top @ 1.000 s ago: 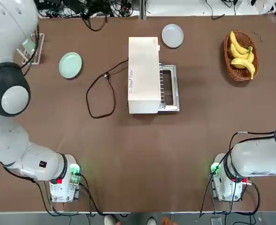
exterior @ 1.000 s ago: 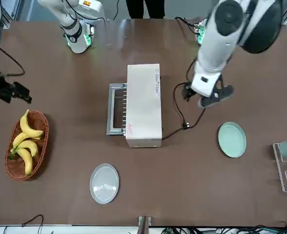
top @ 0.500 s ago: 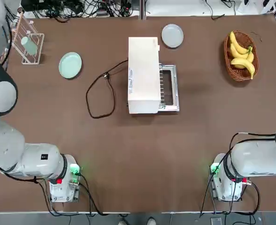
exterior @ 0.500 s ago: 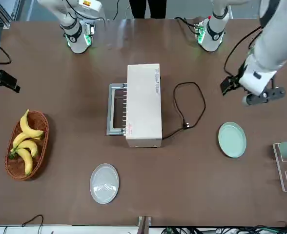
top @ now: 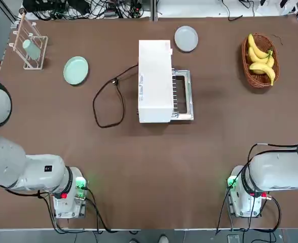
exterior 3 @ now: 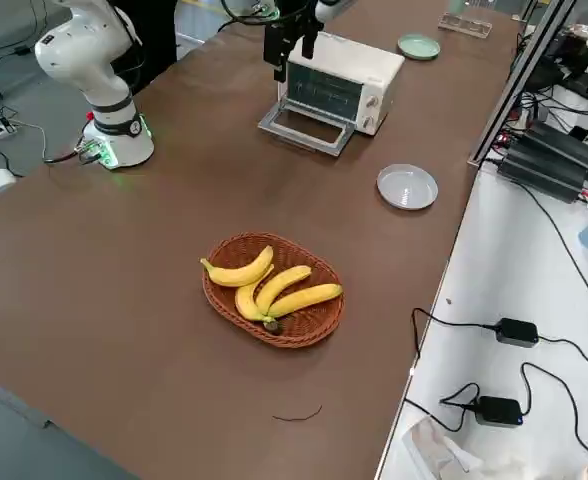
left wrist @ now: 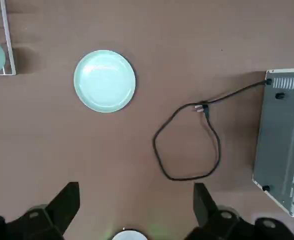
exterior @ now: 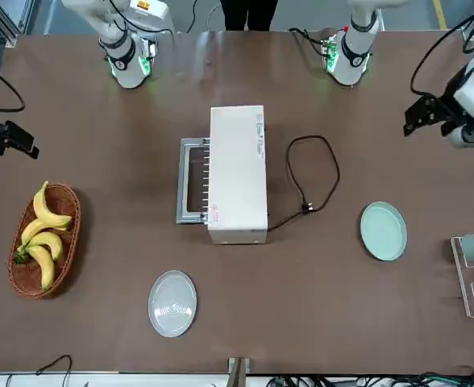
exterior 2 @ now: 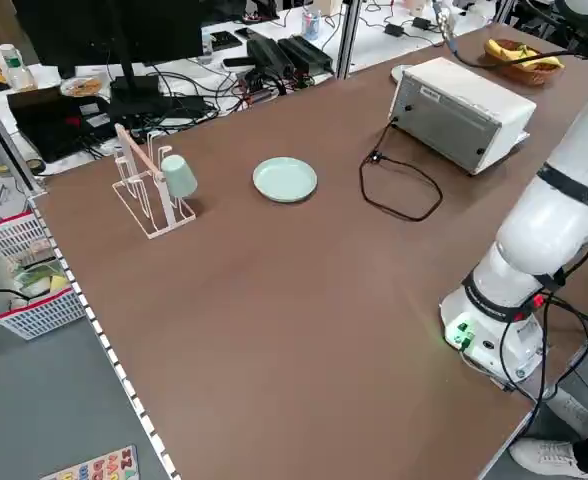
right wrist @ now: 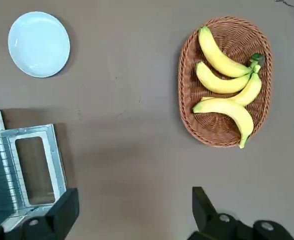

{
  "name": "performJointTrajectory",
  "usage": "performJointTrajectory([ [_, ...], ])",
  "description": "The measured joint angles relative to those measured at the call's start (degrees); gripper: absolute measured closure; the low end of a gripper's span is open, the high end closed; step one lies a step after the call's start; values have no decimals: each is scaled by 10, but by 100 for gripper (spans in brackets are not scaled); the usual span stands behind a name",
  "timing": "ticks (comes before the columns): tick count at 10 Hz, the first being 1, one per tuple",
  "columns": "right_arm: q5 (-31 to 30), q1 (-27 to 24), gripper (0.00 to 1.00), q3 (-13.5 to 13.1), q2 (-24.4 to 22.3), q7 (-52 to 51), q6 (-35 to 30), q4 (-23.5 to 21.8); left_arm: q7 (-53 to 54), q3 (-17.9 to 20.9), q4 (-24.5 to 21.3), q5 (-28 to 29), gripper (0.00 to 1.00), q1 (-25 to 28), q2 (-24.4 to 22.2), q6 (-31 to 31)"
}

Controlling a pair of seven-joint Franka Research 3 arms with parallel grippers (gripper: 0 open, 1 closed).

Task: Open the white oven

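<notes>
My left gripper (left wrist: 132, 210) and right gripper (right wrist: 132, 210) hung open and empty, well clear of the oven (top: 154, 81), whose door (top: 183, 95) lay flat, so I judged nothing remained.

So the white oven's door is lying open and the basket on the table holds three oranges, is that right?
Not quite: the basket holds bananas, not oranges, as the right wrist view shows. The white oven door is indeed lying open.

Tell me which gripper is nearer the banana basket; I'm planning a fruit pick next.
Right. The right gripper hangs just on the robot's side of the banana basket, fingers open. The left gripper is across the table, beyond the white oven.
</notes>
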Motion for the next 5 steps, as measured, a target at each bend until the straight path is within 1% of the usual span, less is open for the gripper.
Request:
performJointTrajectory([
  [2, 0, 2, 0, -2, 0, 0, -1, 0, 9, 0, 16, 5, 0, 2, 0, 15],
  [3, 0, 2, 0, -4, 0, 0, -1, 0, 10, -2, 18, 10, 0, 2, 0, 26],
  [5, 0, 7, 0, -10, -1, 0, -1, 0, 18, -3, 18, 11, 0, 2, 0, 28],
])
